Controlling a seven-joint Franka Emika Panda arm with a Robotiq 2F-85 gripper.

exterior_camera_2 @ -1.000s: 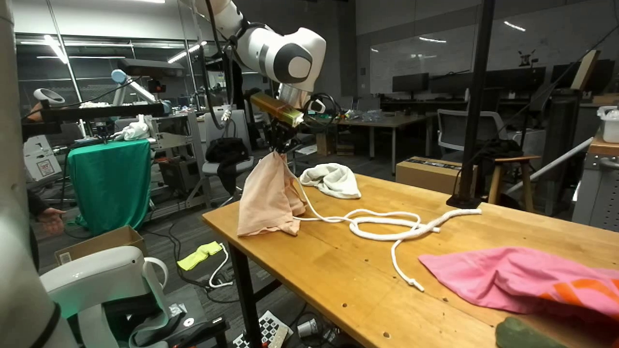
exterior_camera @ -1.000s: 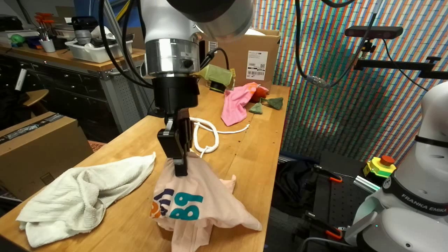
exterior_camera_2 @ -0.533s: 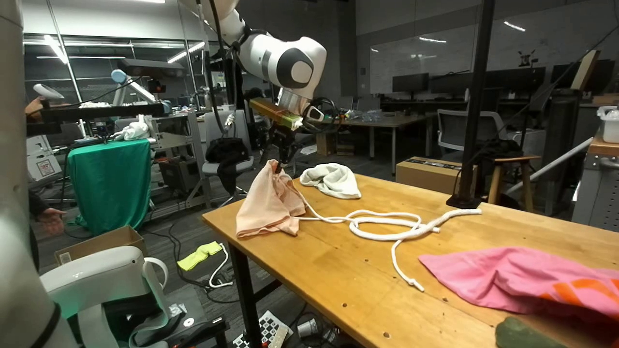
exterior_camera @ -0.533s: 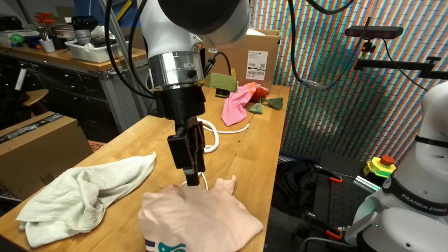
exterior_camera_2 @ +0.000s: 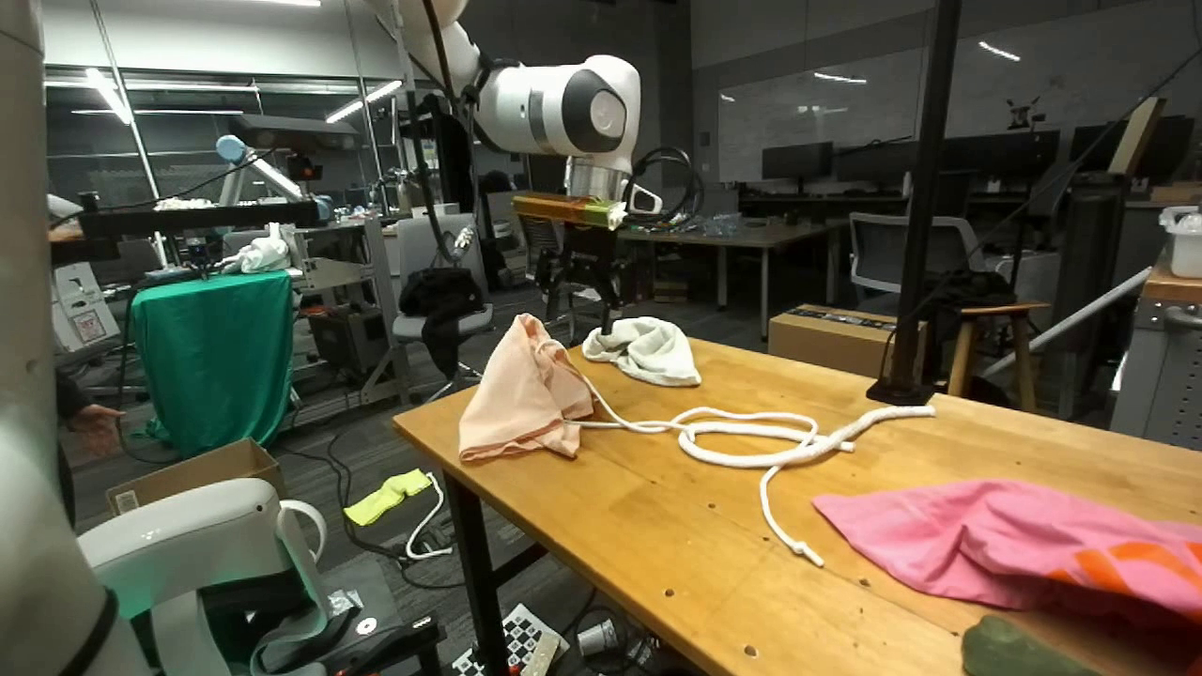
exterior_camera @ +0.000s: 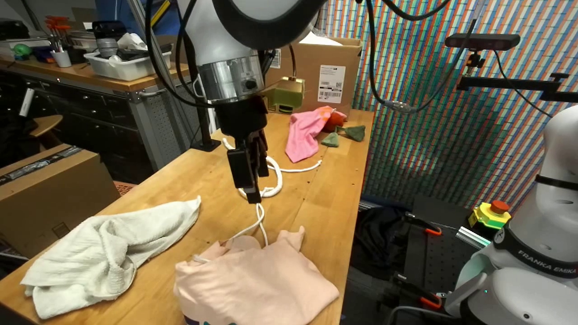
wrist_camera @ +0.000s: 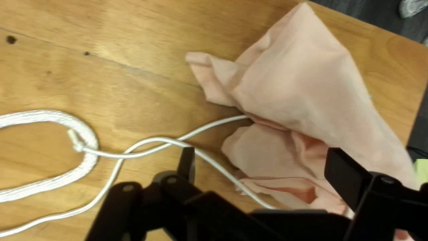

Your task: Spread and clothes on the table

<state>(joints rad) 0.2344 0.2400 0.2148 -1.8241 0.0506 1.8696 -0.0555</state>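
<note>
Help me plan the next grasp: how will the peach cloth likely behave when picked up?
Likely floppy: the peach cloth lies in soft folds and creases. Probably light for its size, since its edges look thin, though anything beneath is hidden. Lifting it may drag the white cord, which disappears among its folds.

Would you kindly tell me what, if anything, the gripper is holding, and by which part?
Nothing is held: the gripper is open and clear of the peach cloth.
</note>
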